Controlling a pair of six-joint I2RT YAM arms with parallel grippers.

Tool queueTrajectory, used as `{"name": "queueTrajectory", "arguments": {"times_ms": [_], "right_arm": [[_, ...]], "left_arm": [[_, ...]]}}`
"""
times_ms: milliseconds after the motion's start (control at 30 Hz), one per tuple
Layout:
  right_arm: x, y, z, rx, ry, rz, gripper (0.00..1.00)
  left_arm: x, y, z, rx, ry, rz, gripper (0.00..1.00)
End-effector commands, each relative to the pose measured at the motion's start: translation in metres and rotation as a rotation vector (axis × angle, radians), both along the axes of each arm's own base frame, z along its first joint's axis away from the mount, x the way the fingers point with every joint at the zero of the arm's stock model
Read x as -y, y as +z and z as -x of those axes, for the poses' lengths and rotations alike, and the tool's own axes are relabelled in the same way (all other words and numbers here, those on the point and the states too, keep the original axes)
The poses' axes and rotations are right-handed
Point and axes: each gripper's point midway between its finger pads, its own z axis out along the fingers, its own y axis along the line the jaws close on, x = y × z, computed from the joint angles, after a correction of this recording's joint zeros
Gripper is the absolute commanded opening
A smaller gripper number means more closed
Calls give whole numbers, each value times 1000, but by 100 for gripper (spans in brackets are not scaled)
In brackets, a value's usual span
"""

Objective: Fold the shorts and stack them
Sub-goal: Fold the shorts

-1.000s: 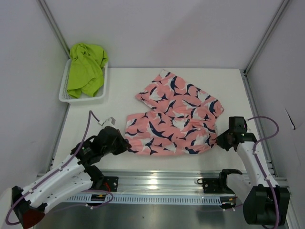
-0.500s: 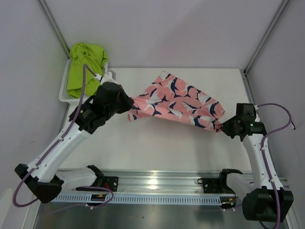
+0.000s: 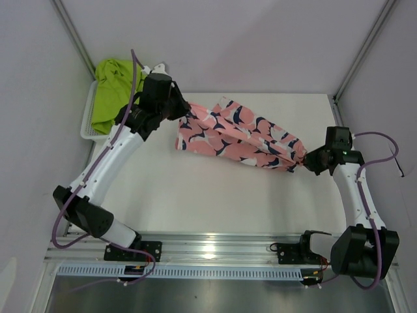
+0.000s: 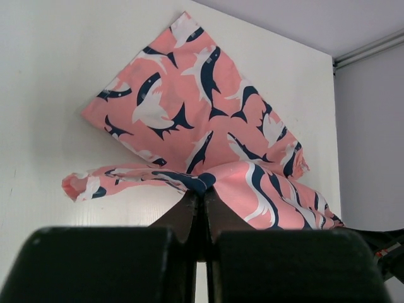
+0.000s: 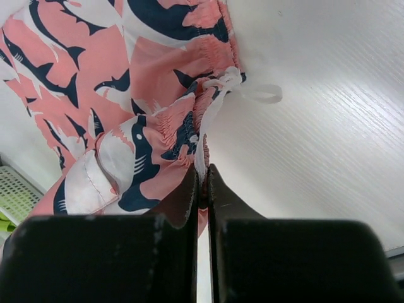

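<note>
Pink shorts (image 3: 238,134), shark-printed, strung in a loose band across the far half of the desk (image 3: 215,195), one leg lying flat toward the far edge, the rest raised off the surface. Pinched at one end near the far left corner by left hand (image 3: 184,112), fingers closed tight on a fold of fabric. Clamped at the waistband end near the right edge by right hand (image 3: 301,160), white drawstring (image 5: 243,88) trailing just beside. Lime green shorts (image 3: 117,91) heaped in white mesh basket (image 3: 86,129) at the far left corner.

pink shorts (image 3: 241,134): soft matt cloth | table (image 3: 215,195): smooth matt white | basket (image 3: 85,130): mesh plastic
</note>
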Motion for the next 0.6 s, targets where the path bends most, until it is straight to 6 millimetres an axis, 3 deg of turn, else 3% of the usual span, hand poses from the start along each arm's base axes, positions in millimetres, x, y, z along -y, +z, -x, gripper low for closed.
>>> {"name": "queueTrajectory", "arguments": {"times_ms": [0,67,200,267,300,333,500,567], "right_arm": [[14,12,-21,42,-42,13,0],[21,15,-27,38,-56,14,0],[31,7,-30,3,-97,3,0],[26,-1,-29,-6,-101,-56,0],[24,-3,-28,-8,-97,-73,0],[21,-5,-28,-8,-89,-87,0],[15,-9,-21,19,-43,-85,0],[15,-7,-24,45,-17,-69,0]], "left_arm": [[-6,34,-28,113,-16,11,0],[-7,44,-40,136,-27,16,0],[10,25,-72,94,-77,9,0],[19,10,-78,56,-118,4,0],[22,20,-82,71,-121,11,0],[24,4,-89,33,-116,1,0],[18,7,-85,45,-90,5,0],[3,14,-76,53,-46,-3,0]]}}
